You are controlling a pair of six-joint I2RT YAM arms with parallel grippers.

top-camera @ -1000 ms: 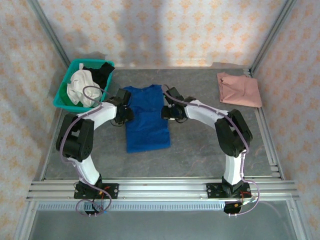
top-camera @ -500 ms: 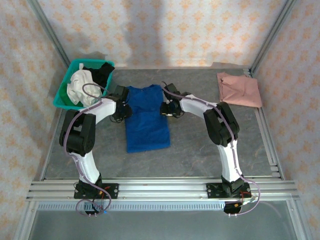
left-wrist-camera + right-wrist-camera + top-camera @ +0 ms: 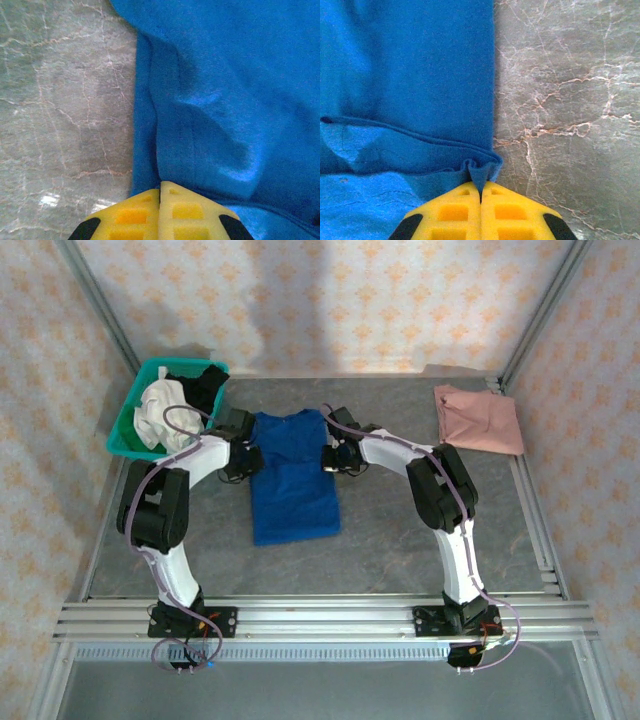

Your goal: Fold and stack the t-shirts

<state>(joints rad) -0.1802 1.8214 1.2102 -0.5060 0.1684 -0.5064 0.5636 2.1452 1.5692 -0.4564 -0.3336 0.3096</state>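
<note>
Blue tee: matt knit cloth. Table: smooth, veined stone-look w/ slight sheen.

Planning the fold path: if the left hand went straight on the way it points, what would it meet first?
The blue t-shirt: the left hand is shut on its edge, and more cloth seems to lie straight ahead.

Grey marbled table, blue tee ctr, pink tee back-R, teal basket back-L

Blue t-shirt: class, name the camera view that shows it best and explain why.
Top external: the whole blue t-shirt lies flat. The left wrist view gives a close-up of one edge at the left gripper; the right wrist view, a pinched fold in the right gripper.
</note>
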